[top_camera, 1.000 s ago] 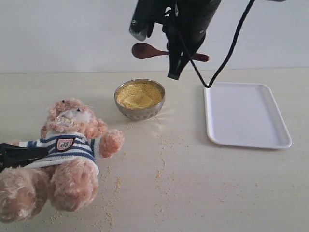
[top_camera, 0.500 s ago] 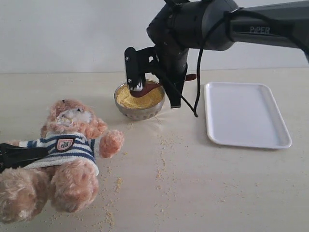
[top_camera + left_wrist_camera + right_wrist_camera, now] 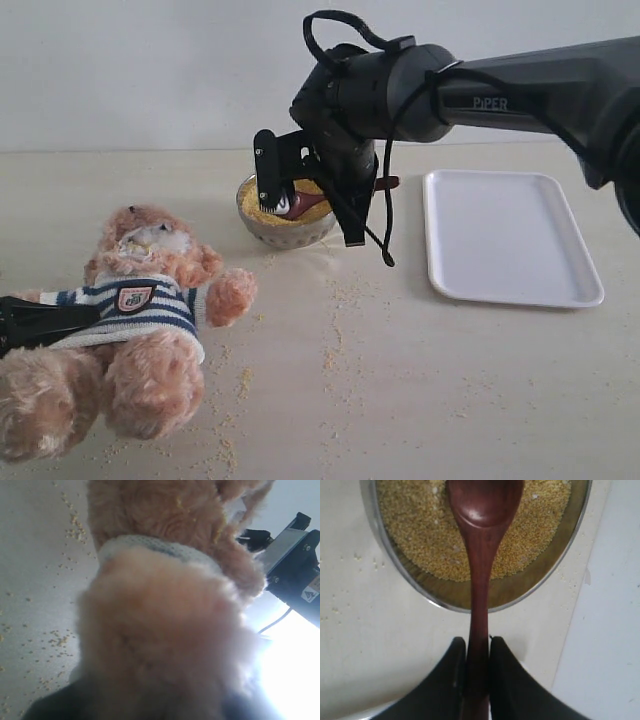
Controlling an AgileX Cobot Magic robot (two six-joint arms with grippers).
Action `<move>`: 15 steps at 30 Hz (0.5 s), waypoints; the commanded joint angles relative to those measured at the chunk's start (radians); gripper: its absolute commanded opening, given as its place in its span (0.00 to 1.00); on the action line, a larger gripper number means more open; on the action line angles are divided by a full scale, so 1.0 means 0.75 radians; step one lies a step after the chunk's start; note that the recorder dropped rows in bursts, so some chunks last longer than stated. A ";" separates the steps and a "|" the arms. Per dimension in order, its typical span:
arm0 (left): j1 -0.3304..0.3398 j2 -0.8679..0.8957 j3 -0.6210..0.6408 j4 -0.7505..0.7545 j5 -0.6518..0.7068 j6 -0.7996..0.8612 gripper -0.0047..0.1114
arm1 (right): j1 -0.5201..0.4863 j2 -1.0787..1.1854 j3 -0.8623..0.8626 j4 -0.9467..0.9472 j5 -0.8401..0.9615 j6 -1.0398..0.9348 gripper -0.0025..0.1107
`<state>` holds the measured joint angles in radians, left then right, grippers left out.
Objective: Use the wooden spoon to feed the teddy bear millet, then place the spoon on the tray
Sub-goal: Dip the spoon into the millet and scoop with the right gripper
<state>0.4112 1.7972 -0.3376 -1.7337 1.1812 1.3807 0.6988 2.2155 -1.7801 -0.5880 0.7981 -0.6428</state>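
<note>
— Pale beige tabletop [image 3: 450, 400] is running back to a plain white wall, and yellow specks are lying scattered across it. What is the arm doing?

— Scooping, I'd say. The right gripper [image 3: 477, 645] is pinching the thin handle of the small dark reddish-brown wooden spoon [image 3: 479, 580] between both fingers. The spoon's oval end is sitting low in the fine yellow millet [image 3: 415, 530] heaped in the small round steel bowl [image 3: 285, 236]. Its hollow is looking empty.

— And the bear?

— The tan curly-furred teddy bear in the navy-and-white striped shirt [image 3: 140, 300] is lying on its back, well apart from the bowl, over on the left. The left gripper [image 3: 40, 322] is lying against its shirt. Whether it is clamping the bear I cannot tell, since fur is filling that wrist camera.

— So what is the next move calling for?

— Probably digging under the grains, lifting the spoon level, and carrying the load across to the whitish muzzle without tipping it. The flat white rectangular plastic tray [image 3: 510, 240] is sitting near the bowl on the other side with nothing on it, so the set-down is not yet due.
</note>
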 commanded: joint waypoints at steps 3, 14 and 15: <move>-0.007 0.003 -0.007 -0.014 0.053 0.008 0.08 | -0.002 0.000 -0.005 0.010 0.061 0.020 0.02; -0.007 0.003 -0.007 -0.014 0.053 0.014 0.08 | -0.002 0.000 -0.005 0.120 0.072 0.062 0.02; -0.007 0.003 -0.007 -0.014 0.053 0.014 0.08 | -0.002 0.000 -0.005 0.120 0.069 0.078 0.02</move>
<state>0.4112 1.7972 -0.3376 -1.7337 1.1812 1.3825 0.6988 2.2155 -1.7801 -0.5108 0.8432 -0.6018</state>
